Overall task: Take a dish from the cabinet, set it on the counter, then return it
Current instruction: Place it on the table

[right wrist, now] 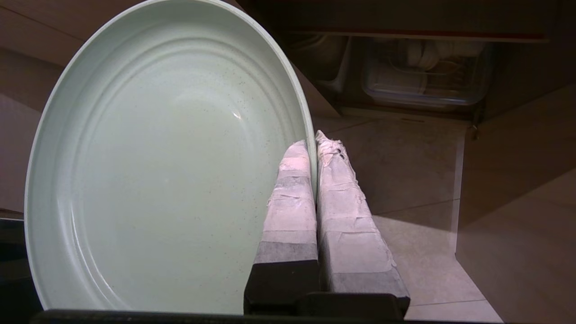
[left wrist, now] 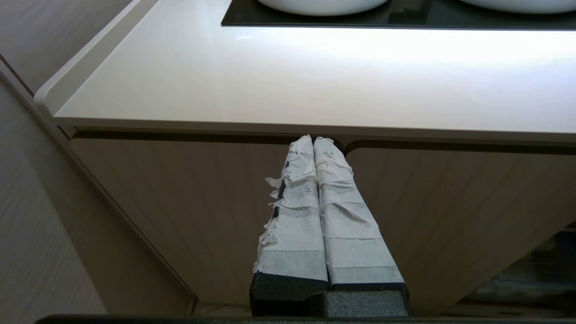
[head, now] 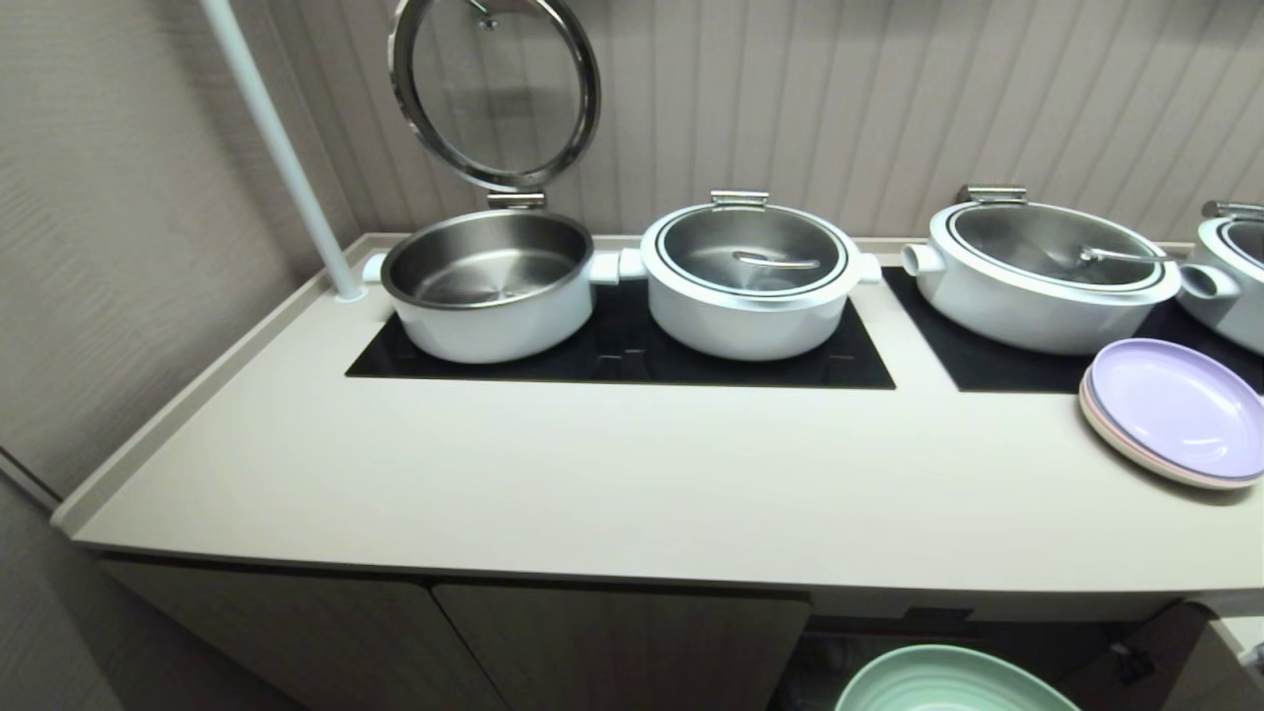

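No writing or brand can be read anywhere. The right gripper [right wrist: 315, 144] has its taped jaws pinched together on the rim of the mint-green dish [right wrist: 166, 157], which hangs below the counter [head: 632, 484] lip, at about five o'clock in the head view, in front of the cabinet [head: 612, 642]. The left gripper [left wrist: 313, 144] waits with jaws pressed together, empty, facing the ribbed cabinet doors just under the counter edge. On the counter I count four white pots: one at eleven o'clock with its glass lid [head: 494, 89] raised, three lidded. Two black cooktop panels [head: 632, 355]. One stack of plates, lilac on top [head: 1175, 410], sits at three o'clock.
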